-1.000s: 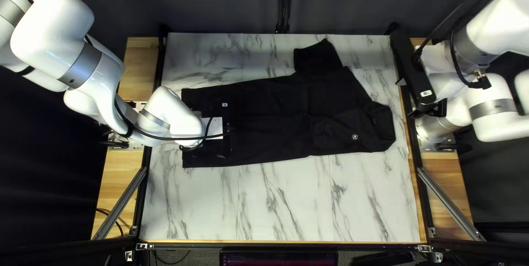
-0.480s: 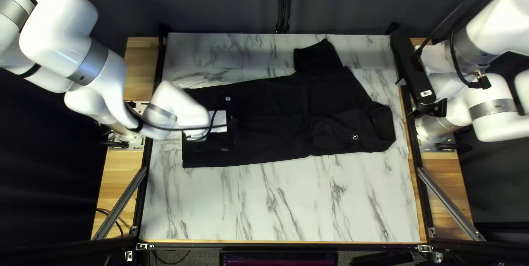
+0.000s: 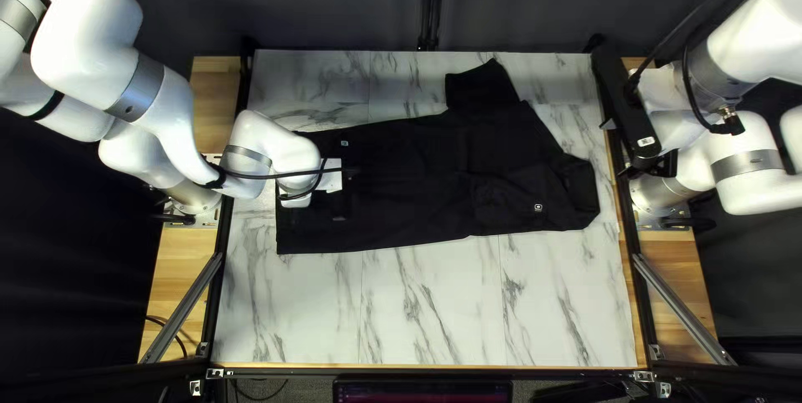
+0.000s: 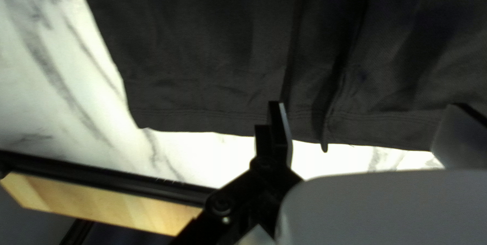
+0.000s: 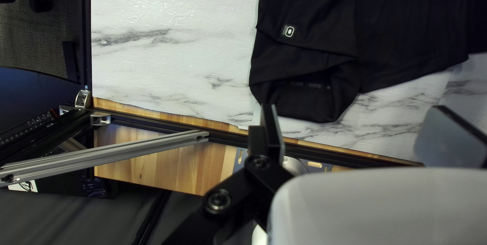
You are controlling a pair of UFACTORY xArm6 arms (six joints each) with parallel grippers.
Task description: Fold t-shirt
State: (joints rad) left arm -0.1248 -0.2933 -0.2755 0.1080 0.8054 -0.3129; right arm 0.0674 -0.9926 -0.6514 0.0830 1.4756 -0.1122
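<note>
The left black two-fingered gripper [image 3: 344, 192] hangs spread wide over one end of the black fabric t-shirt [image 3: 418, 177] on the white marbled table [image 3: 426, 311]; the matching right gripper [image 3: 615, 150], also spread, is near its other end.

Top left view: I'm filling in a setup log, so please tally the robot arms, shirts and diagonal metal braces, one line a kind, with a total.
Robot arms: 2 (left arm, right arm)
Black shirt: 1
Diagonal metal braces: 2 (left brace, right brace)
Total: 5
</note>
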